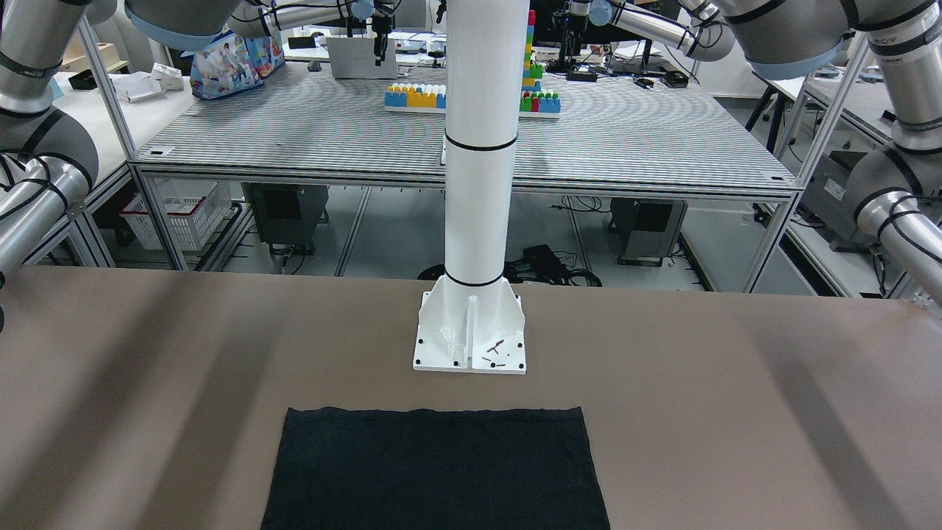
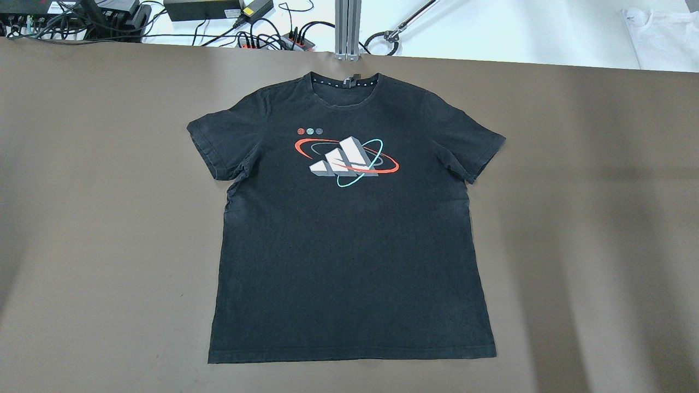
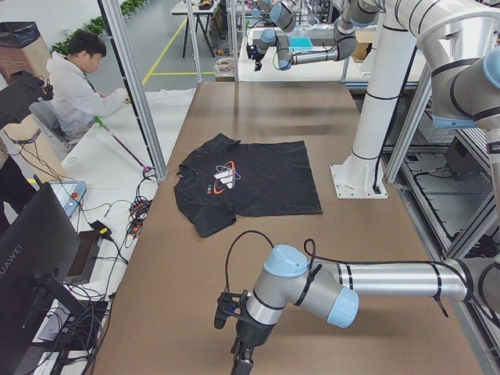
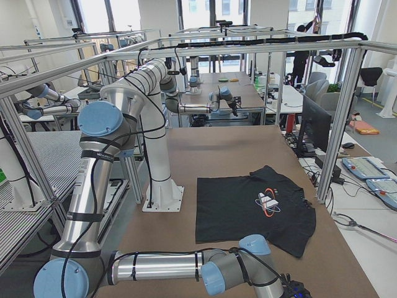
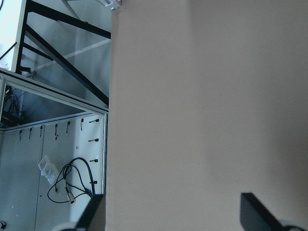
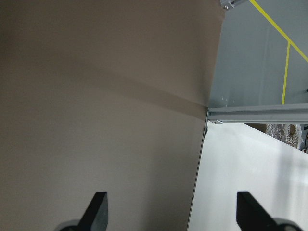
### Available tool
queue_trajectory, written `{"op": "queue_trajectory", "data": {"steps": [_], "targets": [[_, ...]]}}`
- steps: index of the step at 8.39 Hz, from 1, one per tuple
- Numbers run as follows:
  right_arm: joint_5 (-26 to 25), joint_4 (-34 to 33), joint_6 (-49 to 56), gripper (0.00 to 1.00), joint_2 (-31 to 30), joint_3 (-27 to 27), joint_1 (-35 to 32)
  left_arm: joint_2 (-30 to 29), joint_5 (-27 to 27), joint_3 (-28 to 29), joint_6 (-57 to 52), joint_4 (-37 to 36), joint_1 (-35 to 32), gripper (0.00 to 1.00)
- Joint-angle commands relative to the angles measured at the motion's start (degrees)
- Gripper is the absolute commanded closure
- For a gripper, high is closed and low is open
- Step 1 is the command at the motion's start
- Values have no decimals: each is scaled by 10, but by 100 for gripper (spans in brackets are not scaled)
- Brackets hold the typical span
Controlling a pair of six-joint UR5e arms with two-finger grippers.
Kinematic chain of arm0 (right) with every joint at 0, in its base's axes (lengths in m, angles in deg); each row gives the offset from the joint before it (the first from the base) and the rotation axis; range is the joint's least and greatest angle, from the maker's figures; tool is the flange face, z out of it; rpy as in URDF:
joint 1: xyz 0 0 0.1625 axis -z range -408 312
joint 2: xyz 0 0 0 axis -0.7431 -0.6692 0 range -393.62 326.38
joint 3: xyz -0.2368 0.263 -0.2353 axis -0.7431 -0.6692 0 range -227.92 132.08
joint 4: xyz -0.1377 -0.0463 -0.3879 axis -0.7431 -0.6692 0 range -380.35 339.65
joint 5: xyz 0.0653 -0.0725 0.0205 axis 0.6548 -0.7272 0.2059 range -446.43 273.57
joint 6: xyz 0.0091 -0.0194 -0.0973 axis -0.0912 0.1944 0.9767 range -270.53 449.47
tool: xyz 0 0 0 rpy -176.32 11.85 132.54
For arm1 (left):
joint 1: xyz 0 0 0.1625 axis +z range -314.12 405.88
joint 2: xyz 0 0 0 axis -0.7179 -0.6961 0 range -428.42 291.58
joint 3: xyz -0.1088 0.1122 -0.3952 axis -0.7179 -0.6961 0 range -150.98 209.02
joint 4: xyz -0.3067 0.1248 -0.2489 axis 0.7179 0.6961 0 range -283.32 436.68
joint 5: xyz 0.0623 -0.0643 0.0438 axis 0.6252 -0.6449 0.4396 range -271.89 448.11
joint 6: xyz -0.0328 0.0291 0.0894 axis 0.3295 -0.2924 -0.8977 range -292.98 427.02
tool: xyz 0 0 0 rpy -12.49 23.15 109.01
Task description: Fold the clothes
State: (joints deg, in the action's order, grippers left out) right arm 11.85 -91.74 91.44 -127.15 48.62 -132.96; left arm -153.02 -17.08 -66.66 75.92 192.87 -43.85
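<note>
The black T-shirt (image 2: 349, 245) lies flat and print-up in the middle of the surface (image 2: 82, 218). Its collar is toward the far edge and its hem toward the robot's edge, near the white pole base (image 1: 469, 331). It looks light, soft and limp, so it will probably sag from wherever it is lifted and drag or wrinkle rather than hold its shape. Thin fabric pressed flat also gives the fingers little to bite on. The likely holds are a sleeve or shoulder together with the hem corner on the same side (one per arm), so that a whole side comes over at once.

The left gripper (image 5: 173, 216) has its fingers spread wide with nothing between them, above bare surface by the left end's edge. The right gripper (image 6: 173, 211) is likewise wide apart and empty, by the right end's edge. Both are well apart from the shirt, which shows in neither wrist view.
</note>
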Motion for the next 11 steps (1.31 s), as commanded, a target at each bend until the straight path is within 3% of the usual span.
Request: {"op": "queue_trajectory", "data": {"steps": [1,3,4,9,11], "targets": [[6,16,1,6,22,1,4,-16,-14,-3,1,-3,0,0],[19,12,-2,6,28,1,5,-22,-16,0,2,6,1,0],[53,15,0,6,27,2,5,-47,-18,1,2,4,0,0],[58,66,1,6,22,-5,8,-91,-41,6,-5,9,2,0],[53,63,0,6,28,-6,11,-102,-34,9,-5,11,43,0]]}}
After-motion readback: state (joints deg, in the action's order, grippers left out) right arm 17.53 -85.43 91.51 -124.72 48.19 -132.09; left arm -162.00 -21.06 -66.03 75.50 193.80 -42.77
